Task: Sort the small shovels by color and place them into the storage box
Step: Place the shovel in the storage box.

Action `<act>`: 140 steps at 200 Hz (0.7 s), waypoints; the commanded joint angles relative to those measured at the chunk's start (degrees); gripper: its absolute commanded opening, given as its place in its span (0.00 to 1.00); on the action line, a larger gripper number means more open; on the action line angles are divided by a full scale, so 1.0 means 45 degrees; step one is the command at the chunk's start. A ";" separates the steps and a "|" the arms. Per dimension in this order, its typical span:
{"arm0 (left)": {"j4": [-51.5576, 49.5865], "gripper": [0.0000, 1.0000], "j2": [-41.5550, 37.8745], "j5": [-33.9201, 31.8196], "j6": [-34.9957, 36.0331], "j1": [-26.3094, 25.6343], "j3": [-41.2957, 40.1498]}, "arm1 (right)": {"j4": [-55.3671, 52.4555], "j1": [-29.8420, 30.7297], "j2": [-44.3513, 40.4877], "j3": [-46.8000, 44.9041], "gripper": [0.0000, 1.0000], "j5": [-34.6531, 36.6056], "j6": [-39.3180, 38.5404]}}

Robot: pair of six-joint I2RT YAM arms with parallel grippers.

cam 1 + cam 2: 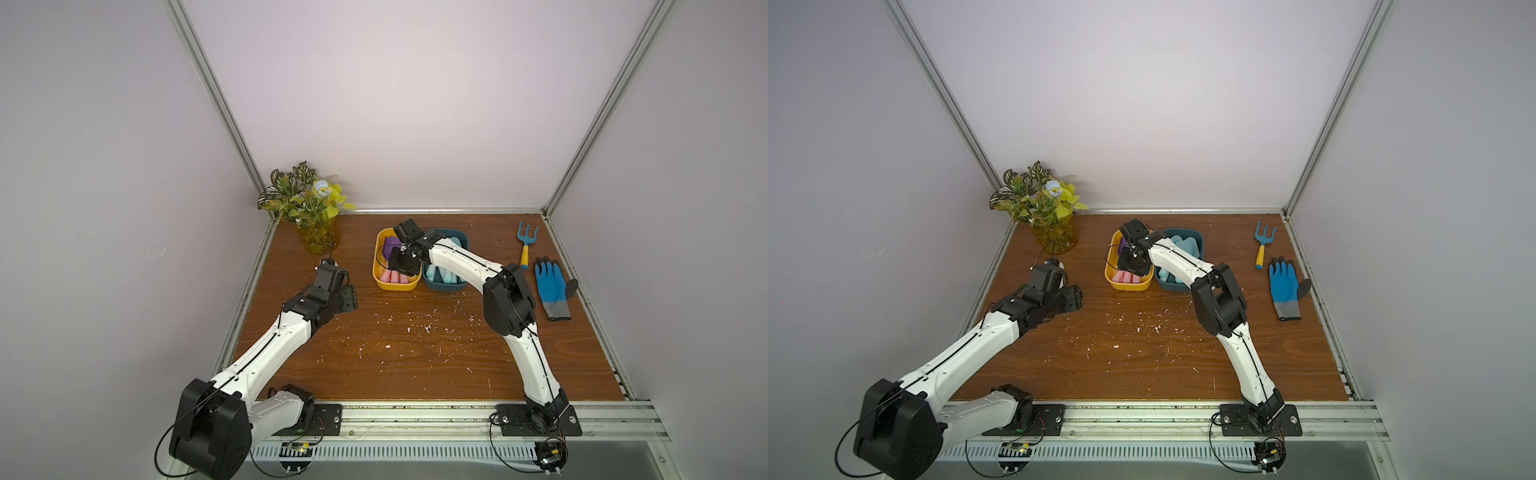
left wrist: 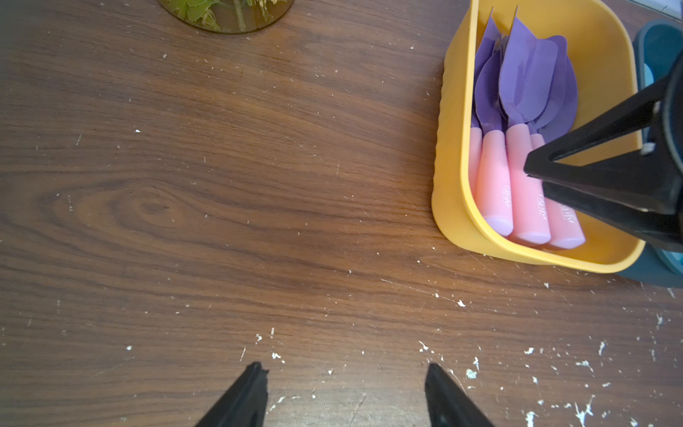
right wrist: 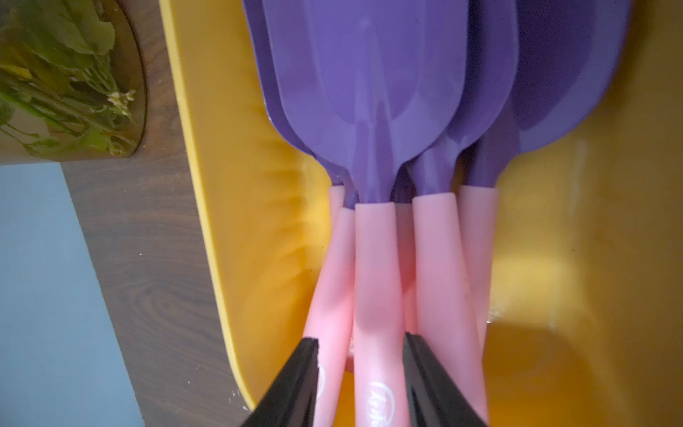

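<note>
Several small shovels [image 3: 369, 92] with purple blades and pink handles lie side by side in the yellow storage box [image 1: 376, 270], also seen in the left wrist view [image 2: 525, 85]. Light-blue shovels [image 1: 440, 272] fill the dark teal box [image 1: 444, 287] beside it. My right gripper [image 3: 360, 340] reaches down into the yellow box. Its jaws stand apart on either side of one pink handle [image 3: 377, 295], wider than the handle, which rests on the pile. My left gripper [image 2: 343, 369] hovers open over bare table to the left of the boxes, holding nothing.
A yellow glass vase of leaves [image 1: 318, 239] stands at the back left. A blue rake with a yellow handle [image 1: 527, 243] and a blue work glove [image 1: 550, 286] lie at the right. White flecks dot the wooden table [image 1: 415, 353].
</note>
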 commanded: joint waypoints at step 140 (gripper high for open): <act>0.0970 0.72 -0.0632 -0.0615 0.0599 0.0189 0.0644 | 0.5620 -0.1499 -1.2684 -1.1275 0.55 0.6051 -0.6715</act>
